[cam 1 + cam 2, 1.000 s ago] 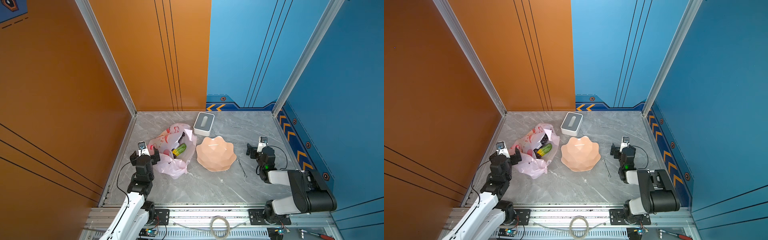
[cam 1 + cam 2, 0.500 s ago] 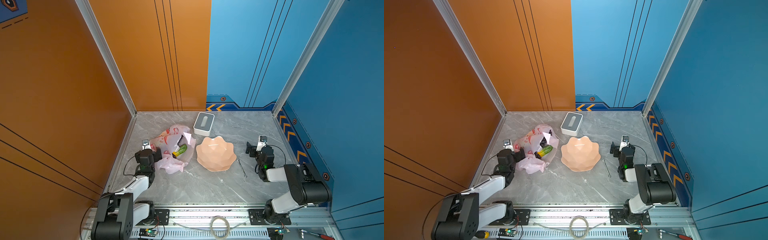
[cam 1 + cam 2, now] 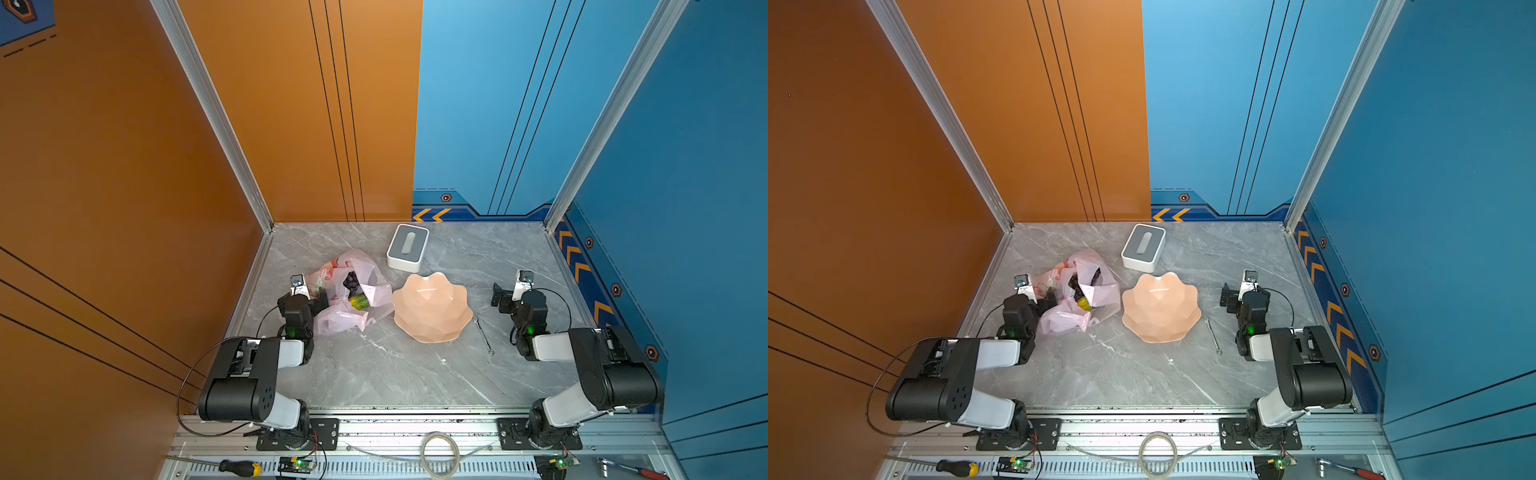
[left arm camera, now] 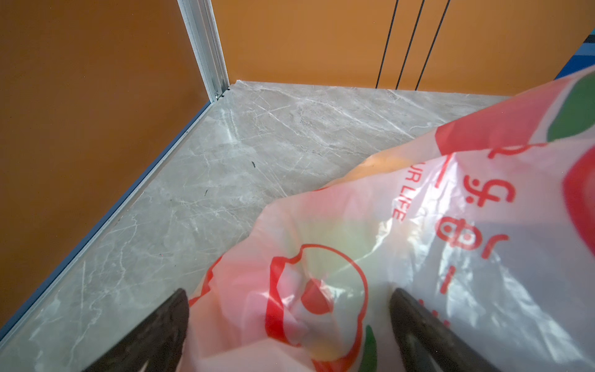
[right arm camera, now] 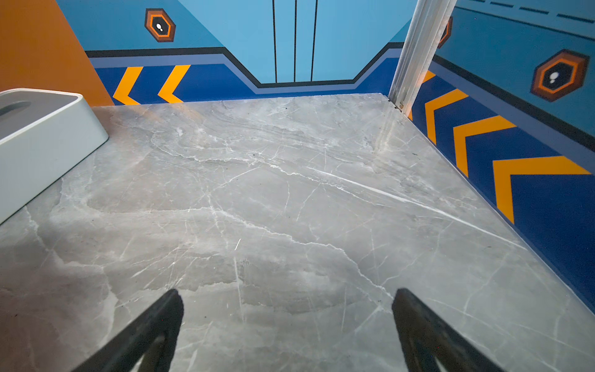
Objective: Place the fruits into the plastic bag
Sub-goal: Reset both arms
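Observation:
The pink plastic bag (image 3: 353, 291) (image 3: 1077, 295) lies crumpled on the left of the marble table, its mouth gaping upward. Inside it show fruits: a dark purple grape bunch (image 3: 352, 281) and a yellow-green fruit (image 3: 359, 302). My left gripper (image 3: 318, 297) (image 4: 289, 299) sits low at the bag's left side. It is open, with loose bag plastic (image 4: 418, 241) lying between its spread fingers, not pinched. On the right side of the table, my right gripper (image 3: 500, 297) (image 5: 286, 299) is open over bare marble with nothing between its fingers.
An empty peach scalloped plate (image 3: 432, 307) stands mid-table, right of the bag. A white-and-grey box (image 3: 407, 247) (image 5: 42, 138) sits behind it. A small wrench (image 3: 483, 336) lies between the plate and the right arm. Walls enclose the left, back and right sides.
The left arm has folded down and back toward the front rail. The left gripper has sunk lower beside the bag, and the bag has slumped a little. Both grippers stayed open.

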You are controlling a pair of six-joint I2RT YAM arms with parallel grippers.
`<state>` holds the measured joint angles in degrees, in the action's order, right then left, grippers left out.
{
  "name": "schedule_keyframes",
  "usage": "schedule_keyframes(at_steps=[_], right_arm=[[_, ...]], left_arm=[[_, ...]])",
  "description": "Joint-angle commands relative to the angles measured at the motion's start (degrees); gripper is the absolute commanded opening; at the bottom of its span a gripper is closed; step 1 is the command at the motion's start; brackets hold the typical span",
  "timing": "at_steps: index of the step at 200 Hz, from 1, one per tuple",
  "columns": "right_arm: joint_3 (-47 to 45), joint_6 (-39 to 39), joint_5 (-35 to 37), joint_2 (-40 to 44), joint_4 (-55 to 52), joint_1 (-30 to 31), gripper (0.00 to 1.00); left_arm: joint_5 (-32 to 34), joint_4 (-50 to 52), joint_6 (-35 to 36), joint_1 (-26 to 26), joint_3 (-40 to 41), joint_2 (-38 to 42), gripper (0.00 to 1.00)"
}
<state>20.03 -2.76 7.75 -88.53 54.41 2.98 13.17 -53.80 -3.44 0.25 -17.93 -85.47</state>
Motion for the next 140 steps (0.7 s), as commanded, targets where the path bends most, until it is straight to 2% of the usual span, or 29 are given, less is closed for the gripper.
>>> schedule_keyframes(at_steps=[1, 55, 140], right_arm=[[0.9, 0.1, 0.7, -0.1, -1.3, -0.3, 1.00], [1.0, 0.0, 0.4, -0.1, -1.5, -0.5, 1.00], [0.9, 0.0, 0.5, -0.1, -1.5, -0.6, 1.00]], left_arm=[[0.3, -9.4, 0.4, -0.7, 1.5, -4.2, 0.98], [5.1, -3.4, 1.9, -3.0, -2.0, -4.4, 0.98], [5.0, -3.3, 2.1, -3.2, -2.1, -4.5, 0.98]])
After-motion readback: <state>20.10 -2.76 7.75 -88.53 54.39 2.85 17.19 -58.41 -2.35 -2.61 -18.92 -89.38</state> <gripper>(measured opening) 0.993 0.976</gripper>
